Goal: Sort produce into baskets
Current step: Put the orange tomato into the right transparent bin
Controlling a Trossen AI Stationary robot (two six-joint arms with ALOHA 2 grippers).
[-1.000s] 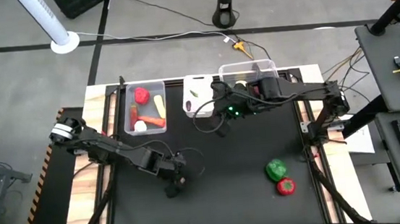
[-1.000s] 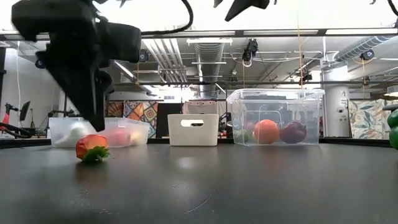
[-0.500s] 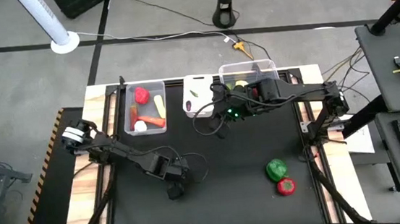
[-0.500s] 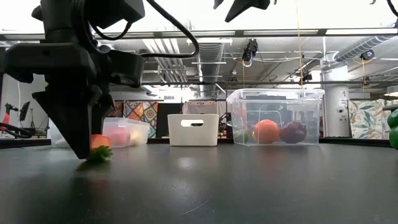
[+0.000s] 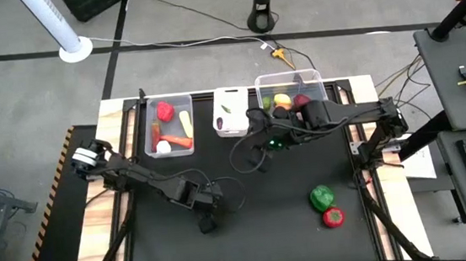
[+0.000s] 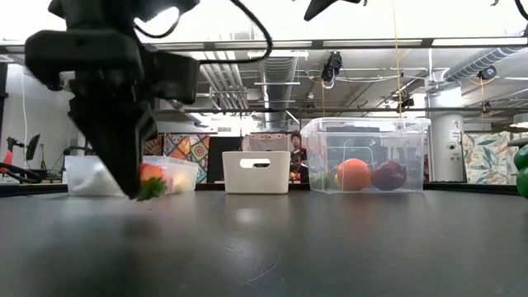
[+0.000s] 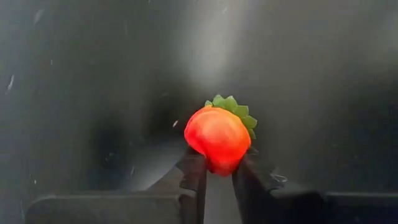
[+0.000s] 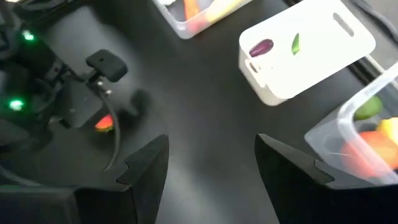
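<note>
High view: the left gripper [image 5: 208,224] sits lower on the surface [image 5: 259,238] than before. Low view: the strawberry [image 6: 150,180], earlier free, is now clamped. Left wrist view: the fingers [image 7: 193,177] grasp its tip. Right wrist view: the right gripper [image 8: 211,158] hangs released near the white tub [image 8: 323,59].

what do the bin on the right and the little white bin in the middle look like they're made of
The right bin looks like clear glossy plastic: the fruit inside shows through its walls. The white bin looks like opaque, smooth plastic with a moulded handle slot; nothing shows through it.
</note>
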